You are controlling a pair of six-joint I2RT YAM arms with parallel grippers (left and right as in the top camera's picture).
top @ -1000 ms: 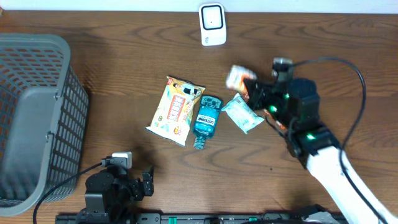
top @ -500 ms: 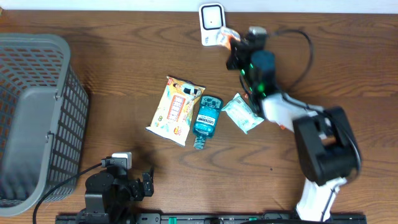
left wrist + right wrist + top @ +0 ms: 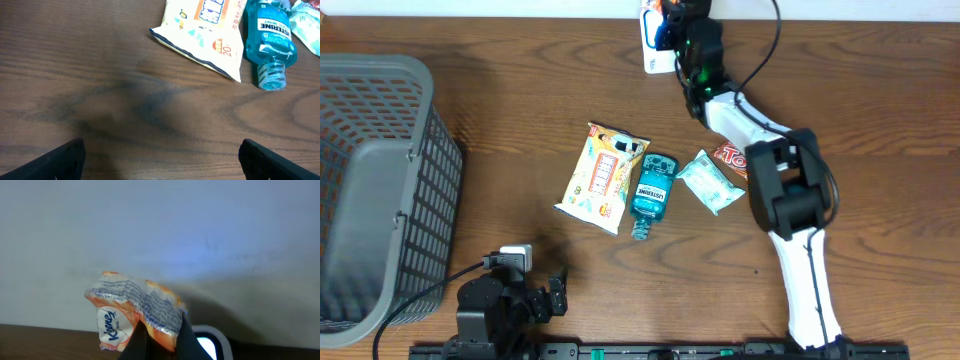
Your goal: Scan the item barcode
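In the right wrist view my right gripper [image 3: 161,331] is shut on an orange and white Kleenex tissue pack [image 3: 131,306], its printed side toward the camera. It holds the pack up just left of the white scanner [image 3: 211,343], whose window glows. From overhead the right gripper [image 3: 672,22] sits at the far table edge over the scanner [image 3: 657,55], with the pack mostly hidden by the arm. My left gripper [image 3: 161,160] hangs open over bare wood near the front edge, also visible overhead as the left gripper [image 3: 552,297].
A grey basket [image 3: 370,190] stands at the left. Mid-table lie a yellow snack bag [image 3: 605,175], a blue Listerine bottle [image 3: 653,190], a pale green packet [image 3: 710,182] and a red packet [image 3: 732,157]. The left wrist view shows the snack bag [image 3: 205,25] and bottle [image 3: 270,40].
The right arm swung from the right middle of the table to the far edge, carrying the tissue pack up to the scanner. The left arm stayed still.
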